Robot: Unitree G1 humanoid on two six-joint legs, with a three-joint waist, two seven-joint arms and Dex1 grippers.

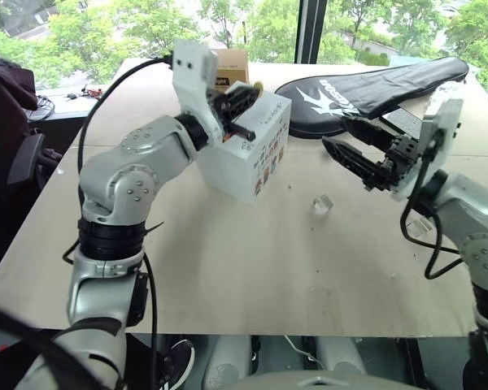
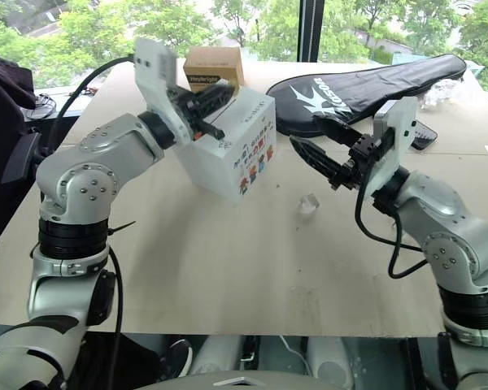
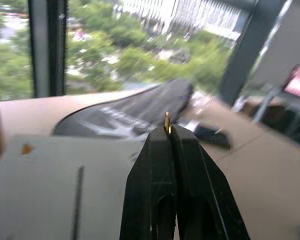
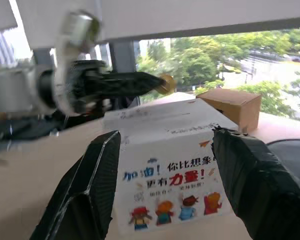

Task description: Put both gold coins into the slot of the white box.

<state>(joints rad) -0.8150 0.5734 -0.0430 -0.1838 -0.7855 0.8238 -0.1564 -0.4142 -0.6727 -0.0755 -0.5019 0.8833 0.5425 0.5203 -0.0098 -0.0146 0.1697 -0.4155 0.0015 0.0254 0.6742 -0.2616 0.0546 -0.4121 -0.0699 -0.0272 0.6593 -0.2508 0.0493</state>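
The white box stands mid-table with cartoon figures on its near side; its slot is a thin dark line across the top. My left gripper hovers level over the box top, shut on a gold coin held edge-up at its fingertips. That coin also gleams at the finger ends in the right wrist view. My right gripper is open to the right of the box, pointing at it, with nothing between its fingers.
A brown cardboard box sits just behind the white box. A black racket bag lies across the back right. A small clear plastic piece rests on the table in front of the right gripper.
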